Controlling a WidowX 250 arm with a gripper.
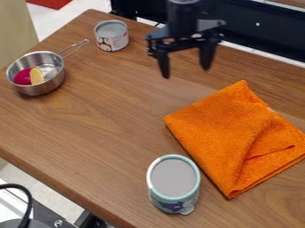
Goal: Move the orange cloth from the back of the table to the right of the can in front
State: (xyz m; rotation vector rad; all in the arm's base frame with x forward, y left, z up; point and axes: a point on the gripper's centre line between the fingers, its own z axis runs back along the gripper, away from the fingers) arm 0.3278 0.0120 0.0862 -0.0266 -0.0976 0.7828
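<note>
The black two-finger gripper (186, 71) hangs over the far part of the table, its jaws spread well apart with a wide gap between the tips. Nearest to it is the folded orange terry cloth (232, 133), which lies flat on the wood toward the lower right of the view, apart from the jaws and outside the gap between them. One corner of the cloth points up toward the far edge, and a crease runs across its right part.

Just beside the cloth's lower left edge stands an upright round container with a mint-green rim and a grey top (174, 178). To the left of the gripper, near the far left edge of the table, stands a short metal can with a printed label (111, 38). Closer to the left edge is a small stainless-steel saucepan (44, 90), its thin handle pointing toward the can; inside it lie a magenta piece (22, 77) and a yellow piece (37, 75), side by side.

The surface is a brown wood-grain tabletop (101, 120). Behind it runs a black panel (256, 33). At the upper left are a beige upright surface (15, 31), pale floor and a red object (51, 3); a black cable (28, 200) curves at the lower left.
</note>
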